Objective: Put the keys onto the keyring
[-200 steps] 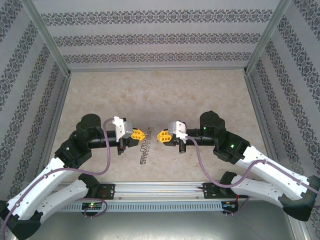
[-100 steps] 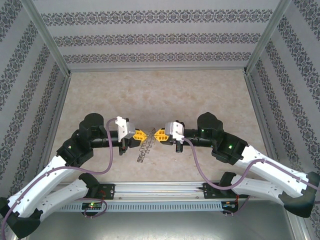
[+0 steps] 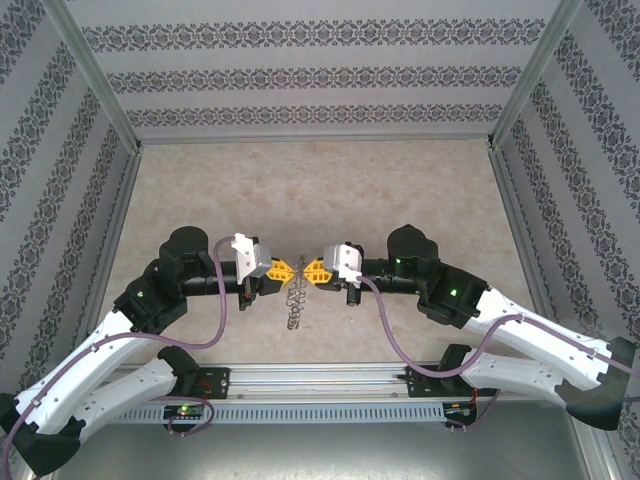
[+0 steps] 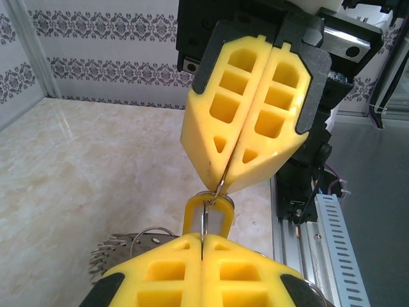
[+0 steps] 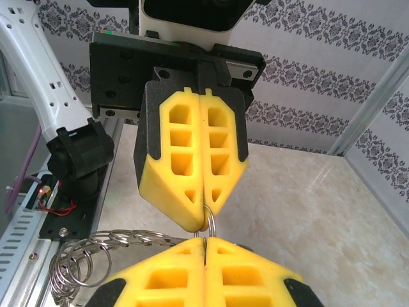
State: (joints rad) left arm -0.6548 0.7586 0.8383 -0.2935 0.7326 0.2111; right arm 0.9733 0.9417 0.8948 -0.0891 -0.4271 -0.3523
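Over the near middle of the table my left gripper (image 3: 285, 270) and right gripper (image 3: 313, 270) meet tip to tip, both shut. The keyring (image 3: 293, 305), a limp grey chain of rings, trails from the left gripper toward the near edge. In the left wrist view my left gripper (image 4: 203, 240) pinches a thin wire ring, and the keyring's jagged grey part (image 4: 118, 249) lies lower left. The right gripper (image 4: 223, 182) grips a small wire loop at the top of the yellow key (image 4: 220, 217). From the right wrist, the right gripper (image 5: 204, 240) faces the left gripper (image 5: 204, 214), linked rings (image 5: 96, 246) sagging left.
The marble tabletop (image 3: 320, 190) stretches away toward patterned walls on three sides. A metal rail (image 3: 320, 378) with both arm bases runs along the near edge. The left arm's links (image 5: 77, 153) stand close on the left of the right wrist view.
Both grippers have moved toward each other until their tips meet. The grey chain has shifted slightly right with the left gripper.
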